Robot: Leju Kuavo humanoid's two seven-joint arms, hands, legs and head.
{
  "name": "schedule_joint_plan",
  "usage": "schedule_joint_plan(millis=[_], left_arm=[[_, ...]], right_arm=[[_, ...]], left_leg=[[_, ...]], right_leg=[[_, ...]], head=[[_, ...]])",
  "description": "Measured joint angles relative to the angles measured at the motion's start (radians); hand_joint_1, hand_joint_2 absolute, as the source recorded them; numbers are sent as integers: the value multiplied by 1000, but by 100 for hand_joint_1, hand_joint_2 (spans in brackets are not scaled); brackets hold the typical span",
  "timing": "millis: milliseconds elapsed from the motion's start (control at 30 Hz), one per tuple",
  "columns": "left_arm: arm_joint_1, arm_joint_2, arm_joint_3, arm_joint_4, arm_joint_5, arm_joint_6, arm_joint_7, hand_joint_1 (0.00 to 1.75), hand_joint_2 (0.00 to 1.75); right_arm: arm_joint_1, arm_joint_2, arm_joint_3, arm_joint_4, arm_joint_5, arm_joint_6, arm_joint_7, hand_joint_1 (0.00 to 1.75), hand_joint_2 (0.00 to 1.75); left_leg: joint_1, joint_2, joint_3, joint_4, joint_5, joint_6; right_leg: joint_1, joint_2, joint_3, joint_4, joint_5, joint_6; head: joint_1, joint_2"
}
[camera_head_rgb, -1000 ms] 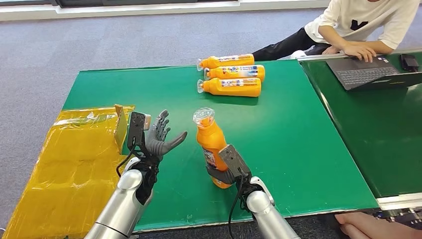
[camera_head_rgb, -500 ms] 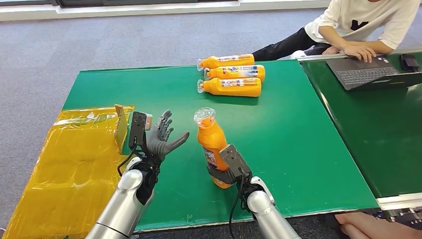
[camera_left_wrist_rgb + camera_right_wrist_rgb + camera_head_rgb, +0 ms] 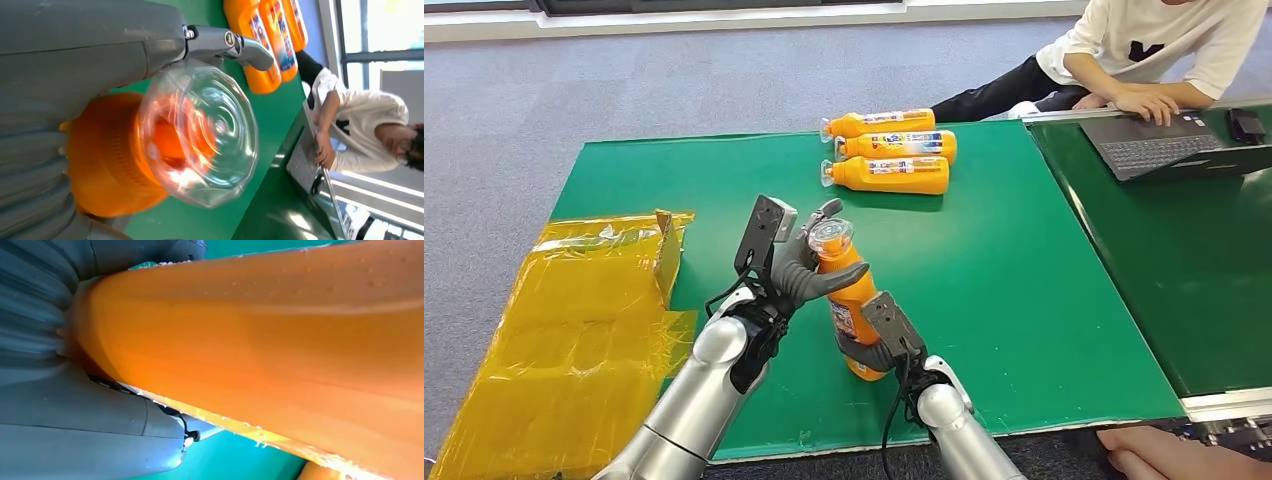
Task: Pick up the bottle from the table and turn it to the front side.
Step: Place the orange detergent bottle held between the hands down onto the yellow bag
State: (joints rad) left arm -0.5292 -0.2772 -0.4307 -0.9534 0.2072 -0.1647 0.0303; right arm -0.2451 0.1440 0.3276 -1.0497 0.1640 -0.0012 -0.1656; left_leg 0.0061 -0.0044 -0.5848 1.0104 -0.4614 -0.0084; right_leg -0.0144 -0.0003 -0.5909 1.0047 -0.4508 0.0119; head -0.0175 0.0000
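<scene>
An orange bottle (image 3: 854, 300) with a clear cap (image 3: 832, 236) stands upright, slightly tilted, on the green table (image 3: 1024, 280) near the front edge. My right hand (image 3: 882, 338) grips its lower body from the near side; the right wrist view shows the orange bottle wall (image 3: 275, 340) pressed against the grey right hand (image 3: 60, 405). My left hand (image 3: 802, 265) is spread open around the neck just under the cap, thumb across the front and fingers behind. Up close, the left wrist view has the cap (image 3: 200, 135) against the left hand (image 3: 75, 50), with one finger (image 3: 240, 45) curled past it.
Three more orange bottles (image 3: 889, 150) lie side by side at the table's back. Cardboard covered in yellow tape covers the left edge. A person (image 3: 1154, 50) sits at a laptop (image 3: 1169, 145) on a second green table (image 3: 1184, 280). Another person's hand (image 3: 1164, 455) lies at the front right.
My left hand has swung right from open beside the bottle to the bottle's neck and is still open around it. The right hand keeps its grip on the lower body.
</scene>
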Motion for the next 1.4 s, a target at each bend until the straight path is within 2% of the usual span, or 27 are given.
schedule_joint_plan(millis=[233,533,667,1000,1400], left_arm=[[-83,-38,-24,87,46,-27,24,0,175],[-141,-62,-54,171,59,-28,29,0,175],[-151,-63,-66,189,58,-26,21,175,175],[-175,-63,-104,226,17,-20,-21,175,175],[-188,-66,-108,246,8,-21,-29,175,175]], right_arm=[[-25,10,4,34,-4,0,-2,175,175],[-36,10,3,57,-6,-1,-9,175,175],[-37,10,2,60,-7,-2,-10,175,175],[-39,11,-7,60,-9,-5,-4,175,175],[-37,16,-10,60,-9,-4,-4,175,175]], left_leg=[[0,0,0,0,0,0],[0,0,1,0,0,0],[0,0,2,0,0,0],[0,0,3,0,1,0],[0,0,3,0,1,0]], right_leg=[[0,0,0,0,1,0],[0,1,1,0,1,0],[0,1,2,0,1,0],[0,0,3,0,1,0],[0,0,3,0,1,0]], head=[[0,0],[0,0],[0,0],[0,0],[0,0]])
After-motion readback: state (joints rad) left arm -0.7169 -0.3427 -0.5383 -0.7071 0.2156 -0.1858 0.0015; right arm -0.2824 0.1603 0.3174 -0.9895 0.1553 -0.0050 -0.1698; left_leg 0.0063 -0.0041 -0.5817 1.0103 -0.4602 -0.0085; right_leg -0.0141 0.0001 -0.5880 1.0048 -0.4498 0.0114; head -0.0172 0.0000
